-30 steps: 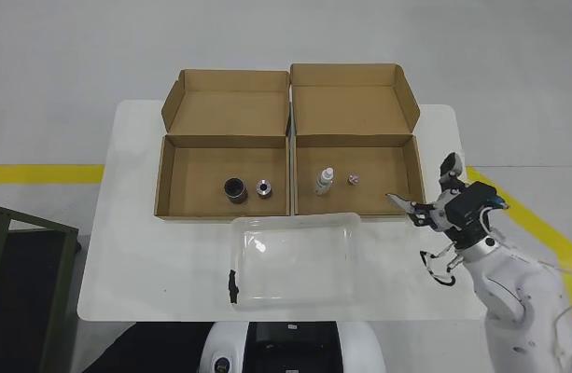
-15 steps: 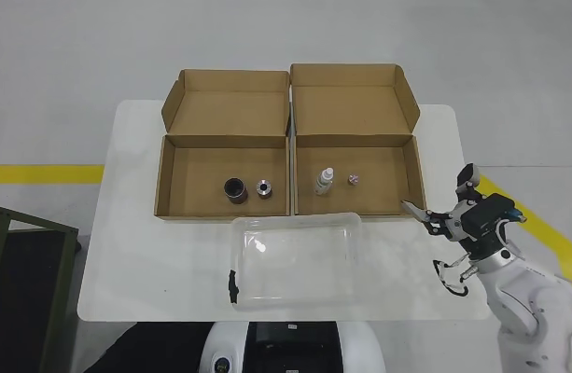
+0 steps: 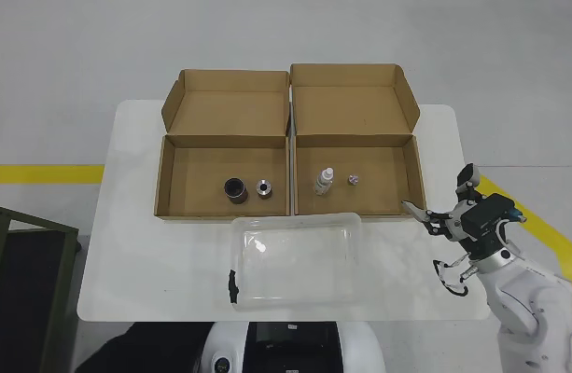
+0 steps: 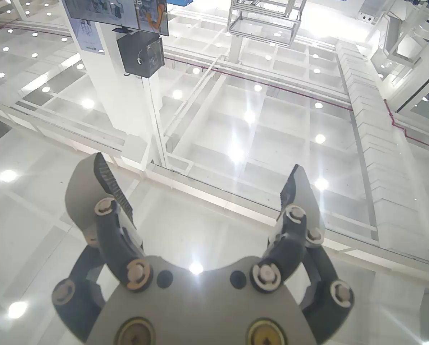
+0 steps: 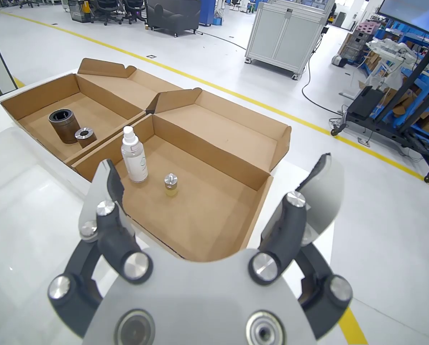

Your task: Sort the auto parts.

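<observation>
Two open cardboard boxes sit side by side at the back of the white table. The left box point(image 3: 174, 191) holds a dark cylindrical bearing point(image 3: 235, 189) point(image 5: 62, 126) and a small metal ring point(image 3: 263, 188) point(image 5: 85, 137). In the right box point(image 3: 397, 182) stand a white spray bottle point(image 3: 324, 180) point(image 5: 134, 157) and a small metal-capped fitting point(image 3: 354, 177) point(image 5: 170, 183). My right gripper point(image 3: 438, 190) point(image 5: 217, 165) hangs open with nothing in it, just off that box's near right corner. My left gripper point(image 4: 196, 170) is open, holds nothing and points up at the ceiling.
A clear plastic tray point(image 3: 346, 280) lies in front of the boxes, with a small black piece point(image 3: 231, 286) at its left near edge. The table's right edge point(image 3: 461, 233) runs under my right arm. Bare tabletop point(image 3: 136, 233) lies left of the tray.
My right gripper drew back to the right, away from the right box's corner toward the table edge, then held still. The parts in the boxes stayed put.
</observation>
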You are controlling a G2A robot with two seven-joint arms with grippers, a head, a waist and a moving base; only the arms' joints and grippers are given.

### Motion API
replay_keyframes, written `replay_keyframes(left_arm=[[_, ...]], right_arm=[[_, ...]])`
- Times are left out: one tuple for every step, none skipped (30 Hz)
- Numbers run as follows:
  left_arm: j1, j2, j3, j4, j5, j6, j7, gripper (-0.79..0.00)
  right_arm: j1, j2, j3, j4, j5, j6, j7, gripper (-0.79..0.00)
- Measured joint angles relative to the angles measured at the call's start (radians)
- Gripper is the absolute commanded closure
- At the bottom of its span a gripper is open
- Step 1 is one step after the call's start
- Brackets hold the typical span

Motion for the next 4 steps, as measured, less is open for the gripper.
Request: replay_keyframes(left_arm=[[0.000, 0.000, 0.000, 0.000, 0.000, 0.000, 0.000, -0.785], [0.000, 0.000, 0.000, 0.000, 0.000, 0.000, 0.000, -0.785], [0.000, 0.000, 0.000, 0.000, 0.000, 0.000, 0.000, -0.784], [0.000, 0.000, 0.000, 0.000, 0.000, 0.000, 0.000, -0.785]], right_arm=[[0.000, 0.000, 0.000, 0.000, 0.000, 0.000, 0.000, -0.784], [0.000, 0.000, 0.000, 0.000, 0.000, 0.000, 0.000, -0.784], [0.000, 0.000, 0.000, 0.000, 0.000, 0.000, 0.000, -0.785], [0.000, 0.000, 0.000, 0.000, 0.000, 0.000, 0.000, -0.785]])
